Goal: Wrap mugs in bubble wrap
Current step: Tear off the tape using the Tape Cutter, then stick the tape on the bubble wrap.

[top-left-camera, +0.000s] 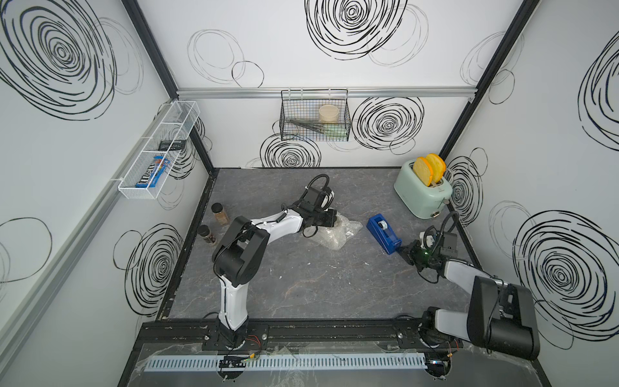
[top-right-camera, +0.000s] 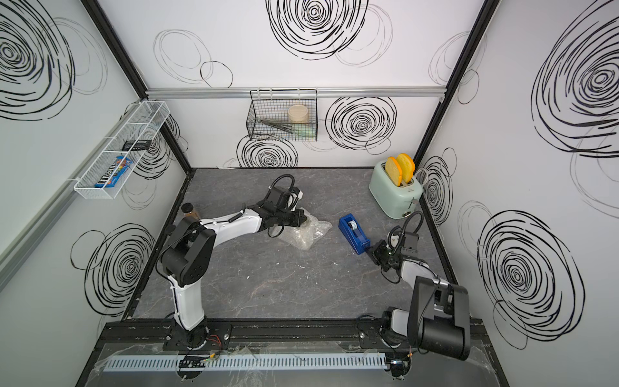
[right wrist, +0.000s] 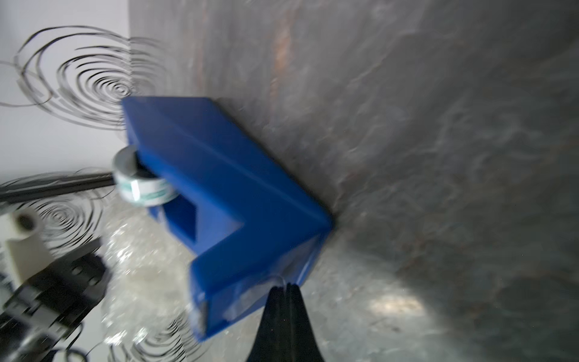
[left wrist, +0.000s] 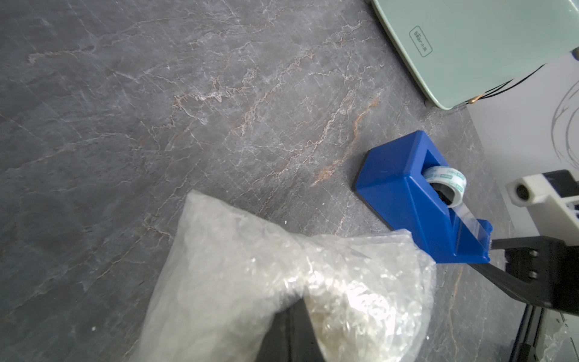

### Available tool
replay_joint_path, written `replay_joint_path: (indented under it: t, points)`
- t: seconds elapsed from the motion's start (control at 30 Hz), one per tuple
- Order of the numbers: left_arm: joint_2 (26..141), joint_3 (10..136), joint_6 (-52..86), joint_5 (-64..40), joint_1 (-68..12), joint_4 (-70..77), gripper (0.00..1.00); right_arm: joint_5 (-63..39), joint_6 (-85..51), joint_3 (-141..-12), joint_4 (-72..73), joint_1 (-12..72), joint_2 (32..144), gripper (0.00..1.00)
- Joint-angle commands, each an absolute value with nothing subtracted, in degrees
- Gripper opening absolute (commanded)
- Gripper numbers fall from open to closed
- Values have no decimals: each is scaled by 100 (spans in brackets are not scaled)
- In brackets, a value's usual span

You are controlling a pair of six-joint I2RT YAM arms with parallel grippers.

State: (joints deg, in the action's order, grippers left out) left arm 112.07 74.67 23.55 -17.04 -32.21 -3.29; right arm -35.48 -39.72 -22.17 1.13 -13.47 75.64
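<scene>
We read only one brand: "m&m's" on the blue pack (top-left-camera: pixel 152 174) in the white mesh shelf (top-left-camera: pixel 132 192), left of frame. The toaster (left wrist: pixel 470 47) badge and tape roll (left wrist: pixel 449 180) print are too small to read. Bubble wrap (top-left-camera: pixel 338 234) sits mid-tabletop (top-left-camera: pixel 301 284): crumpled lump, one corner pointing right at the blue tape dispenser (top-left-camera: pixel 383 233), no clear long axis. We can't make out the mug or its handle direction through it. Left fingers (left wrist: pixel 291 329) together, tips buried in the wrap. Right fingers (right wrist: pixel 275 313) together at the dispenser's cutter end; tape pinched or not, we can't tell.
</scene>
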Motion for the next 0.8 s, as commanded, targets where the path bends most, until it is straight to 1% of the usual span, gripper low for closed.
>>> replay_joint_path:
  t: [0.0, 0.1, 0.13, 0.23, 0.4, 0.5, 0.63, 0.77]
  points:
    - [11465, 7339, 2301, -1439, -3182, -561, 0, -3144, -3818, -2358, 17, -1345, 7941, 0]
    - [11479, 7344, 2295, -1441, -3182, -560, 0, -2950, -3727, -2447, 0, -1345, 8152, 0]
    - [11479, 7348, 2295, -1441, -3182, -559, 0, -3048, -3713, -2446, 14, -1361, 8196, 0]
    - [11479, 7356, 2286, -1441, -3182, -571, 0, -3110, -3689, -2436, -114, -1343, 7993, 0]
    - [11470, 7340, 2268, -1441, -3155, -580, 0, -3052, -3405, -2708, -1261, -1340, 6652, 0]
    - [11487, 7330, 2268, -1459, -3146, -562, 0, -3448, -3231, -3059, -1866, -1283, 5818, 0]
    - [11450, 7296, 2289, -1481, -3131, -518, 0, -3927, -3408, -3594, -2189, -813, 5337, 0]
    - [11478, 7304, 2325, -1593, -3111, -484, 0, -4230, -3903, -4095, -1651, 199, 5589, 0]
